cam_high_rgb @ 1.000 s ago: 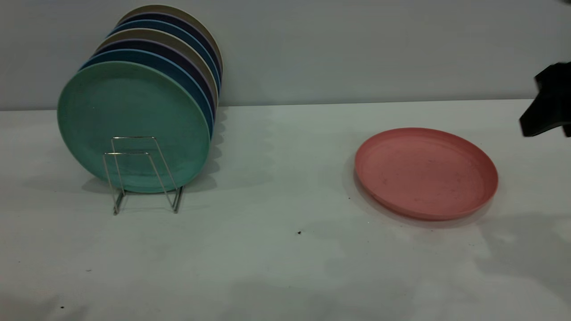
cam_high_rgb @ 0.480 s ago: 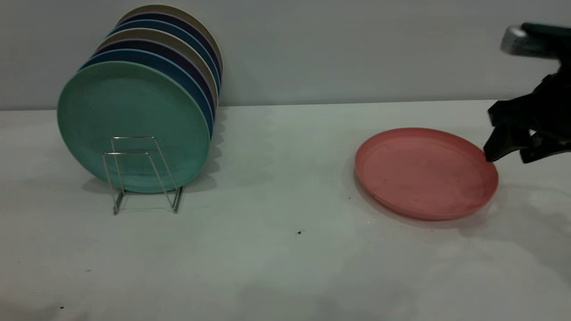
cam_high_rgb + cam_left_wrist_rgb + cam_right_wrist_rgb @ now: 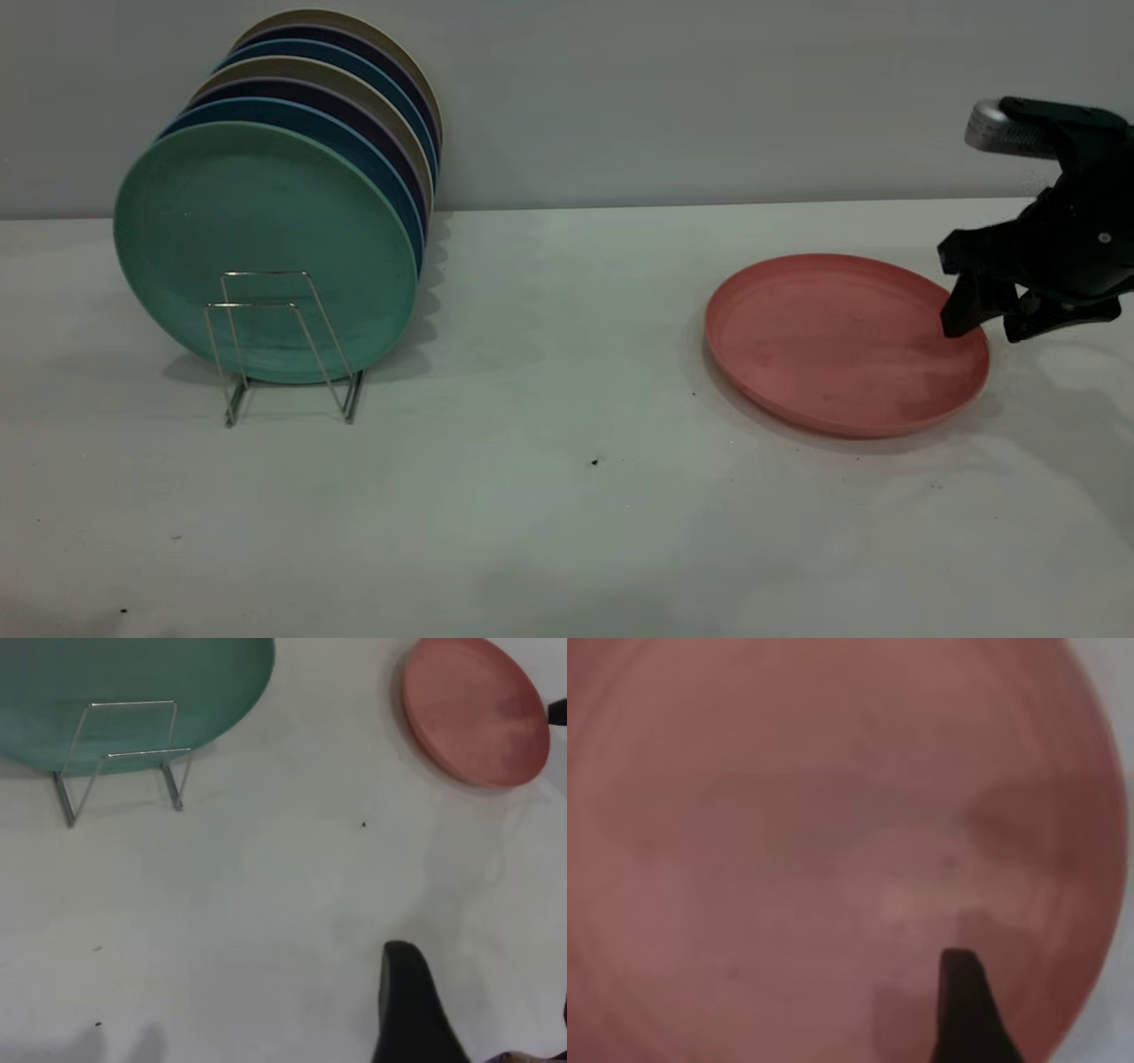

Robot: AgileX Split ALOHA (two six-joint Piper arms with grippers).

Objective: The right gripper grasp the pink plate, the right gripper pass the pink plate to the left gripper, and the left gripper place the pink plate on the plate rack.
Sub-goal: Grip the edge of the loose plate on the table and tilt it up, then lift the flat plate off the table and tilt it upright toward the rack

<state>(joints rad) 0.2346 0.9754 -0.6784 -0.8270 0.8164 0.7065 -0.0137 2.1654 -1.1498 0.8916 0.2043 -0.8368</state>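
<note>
Grasp step: right claw (image 3: 979, 323), spread, straddles the pink plate (image 3: 842, 341) rim at 3 o'clock; next, pinch. Left claw (image 3: 416, 1010): open, still.

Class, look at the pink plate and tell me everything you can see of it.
The pink plate is round, salmon-pink and matte, seemingly plastic, with a low raised rim and faint dark scuffs. It lies flat, face up, on the white table. The right tool straddles its right rim, one finger inside above the dish; contact is unclear.
</note>
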